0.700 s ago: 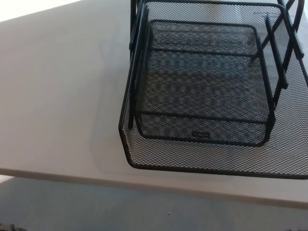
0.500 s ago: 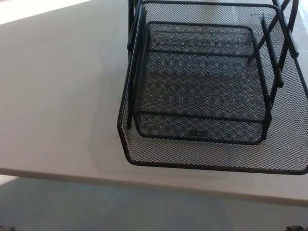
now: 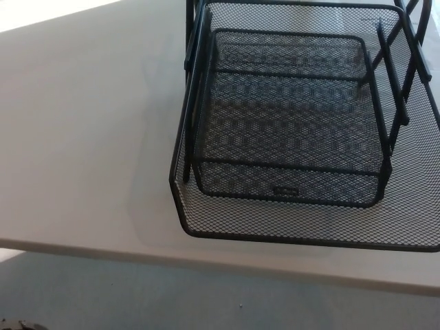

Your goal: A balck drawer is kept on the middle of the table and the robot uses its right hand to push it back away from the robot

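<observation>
Drawer: black mesh drawer [image 3: 289, 220] sits pulled out toward the near table edge, its front wall just short of that edge, its right side cut off by the picture border.
Frame: black mesh rack [image 3: 295, 89] stands above and behind the drawer, with upright bars on both sides.
Table: pale tabletop [image 3: 82, 137] lies bare to the left of the drawer.
Floor: grey floor [image 3: 172, 295] shows below the table edge.
Hands: only a sliver of the left hand appears, at the bottom left corner, so their state cannot be told.
</observation>
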